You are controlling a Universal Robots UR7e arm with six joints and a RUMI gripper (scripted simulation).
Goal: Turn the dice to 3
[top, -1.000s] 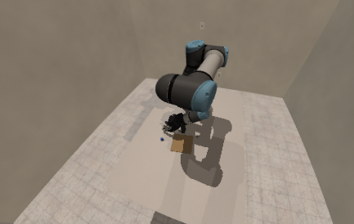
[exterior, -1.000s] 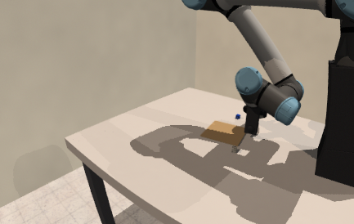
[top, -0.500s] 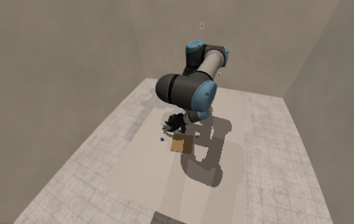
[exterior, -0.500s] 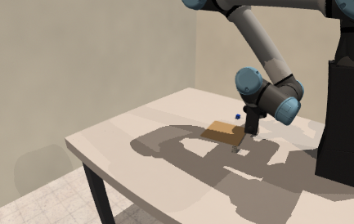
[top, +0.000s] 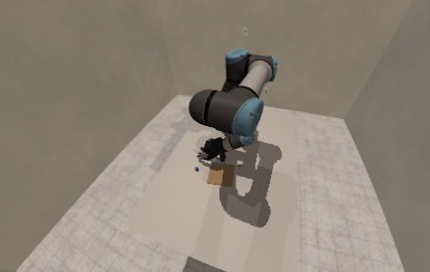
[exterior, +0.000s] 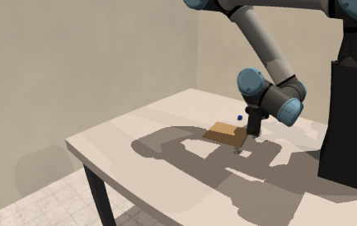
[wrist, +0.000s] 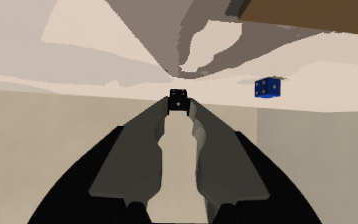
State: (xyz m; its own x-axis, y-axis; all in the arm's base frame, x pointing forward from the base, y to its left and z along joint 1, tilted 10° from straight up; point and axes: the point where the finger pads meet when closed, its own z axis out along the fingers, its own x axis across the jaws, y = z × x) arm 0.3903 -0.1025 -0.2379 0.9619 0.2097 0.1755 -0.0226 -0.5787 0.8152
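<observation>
My gripper (wrist: 178, 98) (top: 205, 155) (exterior: 253, 133) is shut on the black die (wrist: 178, 99), which sits pinched between the fingertips in the wrist view. It hangs low over the table by the brown mat's (top: 221, 175) (exterior: 224, 133) (wrist: 306, 15) edge. The blue die (wrist: 267, 87) (top: 197, 169) (exterior: 239, 118) lies on the bare table, off the mat, to the side of the gripper. A small pale die (exterior: 237, 151), probably the white one, sits in shadow just off the mat's near corner; its top face is too small to read.
The pale table (exterior: 143, 165) (top: 172, 213) stands in a walled room. The arm's dark base column (exterior: 349, 124) stands at the table's right side, and the arm's shadow falls across the mat.
</observation>
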